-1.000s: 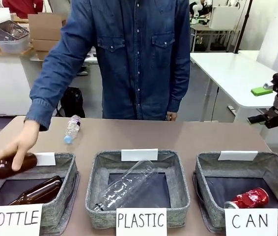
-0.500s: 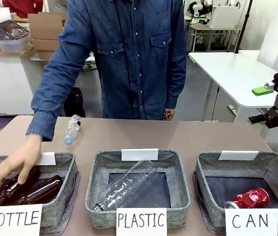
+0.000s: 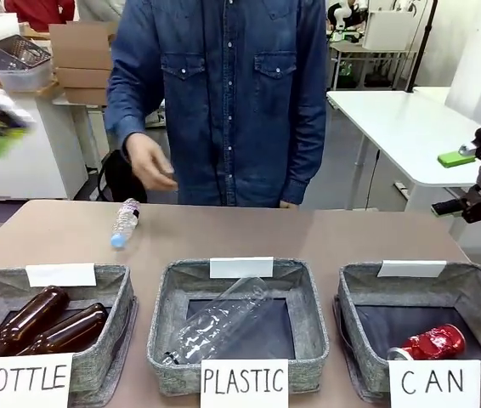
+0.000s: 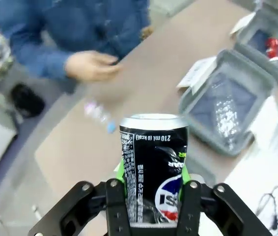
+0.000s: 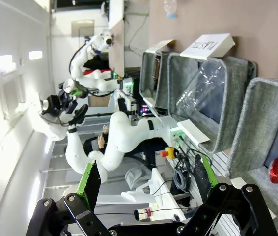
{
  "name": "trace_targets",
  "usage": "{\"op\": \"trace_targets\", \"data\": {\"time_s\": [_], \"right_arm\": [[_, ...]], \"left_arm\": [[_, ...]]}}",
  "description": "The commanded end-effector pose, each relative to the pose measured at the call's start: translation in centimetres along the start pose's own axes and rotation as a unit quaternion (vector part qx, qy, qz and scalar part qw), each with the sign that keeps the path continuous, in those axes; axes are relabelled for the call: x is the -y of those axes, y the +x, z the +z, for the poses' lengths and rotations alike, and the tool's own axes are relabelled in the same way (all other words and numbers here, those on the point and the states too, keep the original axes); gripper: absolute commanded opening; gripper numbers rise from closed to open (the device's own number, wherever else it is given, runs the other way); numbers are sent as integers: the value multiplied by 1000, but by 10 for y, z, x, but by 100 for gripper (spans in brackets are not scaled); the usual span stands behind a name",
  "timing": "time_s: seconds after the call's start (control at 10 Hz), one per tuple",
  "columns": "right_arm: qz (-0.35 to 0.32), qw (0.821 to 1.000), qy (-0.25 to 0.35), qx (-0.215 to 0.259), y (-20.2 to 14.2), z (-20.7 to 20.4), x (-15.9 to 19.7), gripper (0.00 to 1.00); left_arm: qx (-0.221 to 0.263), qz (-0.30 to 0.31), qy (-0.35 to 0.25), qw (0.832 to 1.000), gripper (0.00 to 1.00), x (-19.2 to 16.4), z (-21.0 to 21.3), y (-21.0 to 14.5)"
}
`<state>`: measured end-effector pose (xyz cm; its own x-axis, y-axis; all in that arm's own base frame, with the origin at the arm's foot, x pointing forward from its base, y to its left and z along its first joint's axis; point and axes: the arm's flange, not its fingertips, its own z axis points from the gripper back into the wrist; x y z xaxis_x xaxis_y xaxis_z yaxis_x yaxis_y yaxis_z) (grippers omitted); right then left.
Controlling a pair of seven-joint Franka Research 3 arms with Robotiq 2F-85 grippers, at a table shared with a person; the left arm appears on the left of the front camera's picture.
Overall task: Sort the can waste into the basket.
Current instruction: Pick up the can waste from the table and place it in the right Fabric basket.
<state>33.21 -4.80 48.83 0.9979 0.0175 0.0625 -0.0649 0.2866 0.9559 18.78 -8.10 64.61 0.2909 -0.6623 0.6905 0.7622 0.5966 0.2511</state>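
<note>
Now, L gripper (image 4: 152, 179) clamped on dark can (image 4: 153, 142): can upright in the jaws, silver top up, print running sideways. Gripper high above table (image 4: 144, 93), well clear of all baskets. Beyond the can, far below: small clear bottle (image 4: 98, 114) lying on table; person's hand (image 4: 91, 65) past it, loose in the air.

Front view, L to R: BOTTLE basket (image 3: 123, 293) w/ two brown bottles (image 3: 53, 323) lying side by side. PLASTIC basket (image 3: 160, 327) w/ one big clear bottle (image 3: 219, 327) lying diagonal. CAN basket (image 3: 478, 276) w/ red can (image 3: 432, 342) on its side at the near edge, dented, just behind the CAN sign (image 3: 434, 384).

R gripper (image 3: 449, 181) up beyond the table's right edge, above and right of CAN basket, well apart from red can. Jaws wide apart, empty. In its wrist view red can sits low right past the jaws, inside the basket's grey wall.
</note>
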Motion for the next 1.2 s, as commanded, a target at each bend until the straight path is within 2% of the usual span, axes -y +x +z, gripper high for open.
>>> {"op": "trace_targets", "data": {"time_s": [0.0,0.1,0.3,0.5,0.6,0.8,0.9,1.0,1.1], "right_arm": [[-16,999,-34,17,-41,36,-22,100],[-15,999,-26,16,-64,59,-28,100],[-37,996,-50,62,-113,117,-27,100],[-57,989,-59,125,-155,151,-14,100],[-59,987,-48,144,-170,158,-3,100],[-86,981,-20,174,-189,161,24,100],[-103,973,-14,204,-193,163,34,100],[-78,982,-35,166,-188,167,12,100],[-78,982,-35,166,-188,167,12,100]], "left_arm": [[34,-26,-75,996,41,0,-77,52],[63,-29,-111,991,41,11,-110,73],[92,-46,-181,978,41,57,-197,125],[101,-77,-188,974,41,100,-268,155],[83,-114,-179,974,41,120,-301,169],[84,-143,-230,959,41,166,-362,201],[74,-122,-266,953,41,196,-381,211],[71,-129,-269,952,41,227,-397,218],[74,-121,-289,947,41,246,-405,230]]}}
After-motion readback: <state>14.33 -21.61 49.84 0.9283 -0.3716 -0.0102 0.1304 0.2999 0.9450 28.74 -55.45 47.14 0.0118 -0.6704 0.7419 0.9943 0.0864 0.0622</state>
